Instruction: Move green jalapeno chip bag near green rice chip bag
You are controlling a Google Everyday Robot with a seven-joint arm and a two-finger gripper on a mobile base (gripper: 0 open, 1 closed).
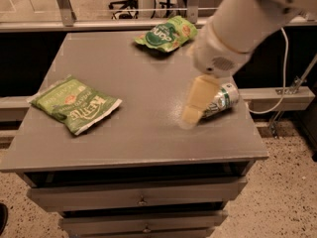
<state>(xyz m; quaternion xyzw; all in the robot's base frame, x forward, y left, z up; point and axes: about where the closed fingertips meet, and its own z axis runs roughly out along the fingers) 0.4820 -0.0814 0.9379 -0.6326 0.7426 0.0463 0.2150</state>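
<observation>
The green jalapeno chip bag (74, 103), light green with white "Kettle" lettering, lies flat at the left of the grey table (138, 138). The green rice chip bag (166, 34), smaller and brighter with a round logo, lies at the table's far edge, right of centre. My gripper (190, 115) hangs from the white arm (247, 19) over the right middle of the table. It points down and left, well above the surface. It is well to the right of the jalapeno bag and holds nothing that I can see.
A silver and green can (224, 99) lies on its side at the right of the table, partly hidden behind my gripper. Drawers (138, 198) run below the tabletop. A rail and chair legs stand behind the table. A white cable hangs at the right.
</observation>
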